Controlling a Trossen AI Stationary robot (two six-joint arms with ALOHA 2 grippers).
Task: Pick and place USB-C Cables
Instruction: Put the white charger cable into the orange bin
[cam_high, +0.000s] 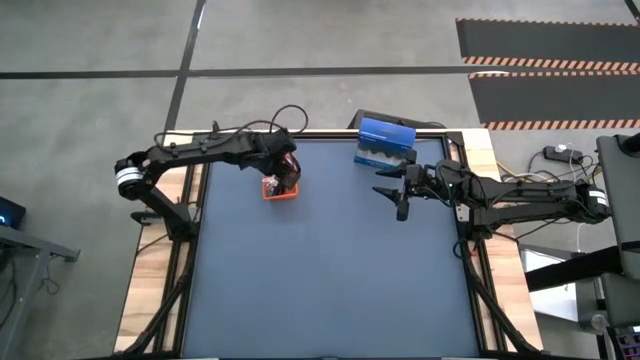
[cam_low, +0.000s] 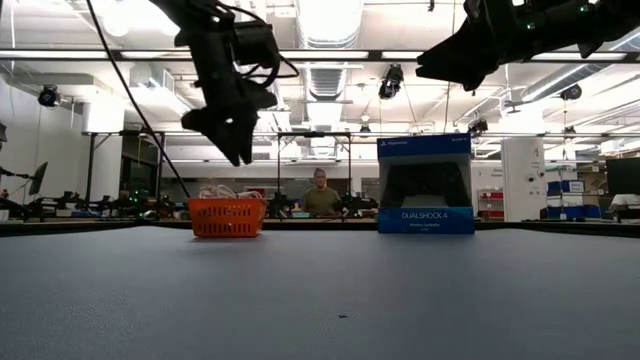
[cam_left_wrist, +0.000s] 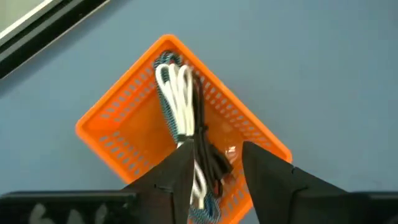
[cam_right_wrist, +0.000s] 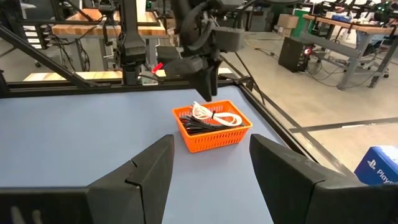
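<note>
An orange basket (cam_high: 280, 189) stands on the blue table mat, at the far left of it. In the left wrist view the white cable (cam_left_wrist: 177, 93), the teal-green cable (cam_left_wrist: 166, 118) and the black cable (cam_left_wrist: 210, 158) lie inside the basket (cam_left_wrist: 112, 102). A bit of red (cam_left_wrist: 231, 152) shows beside the black cable. My left gripper (cam_left_wrist: 214, 180) hangs open and empty just above the basket (cam_low: 227, 216), fingers pointing down. My right gripper (cam_high: 395, 197) is open and empty in the air right of centre; its own view shows the basket (cam_right_wrist: 214, 138) ahead.
A blue DualShock box (cam_high: 385, 142) stands upright at the far edge, just behind my right gripper; it also shows in the low view (cam_low: 425, 185). A person (cam_low: 320, 195) sits in the room beyond the table. Bare mat lies toward the near edge.
</note>
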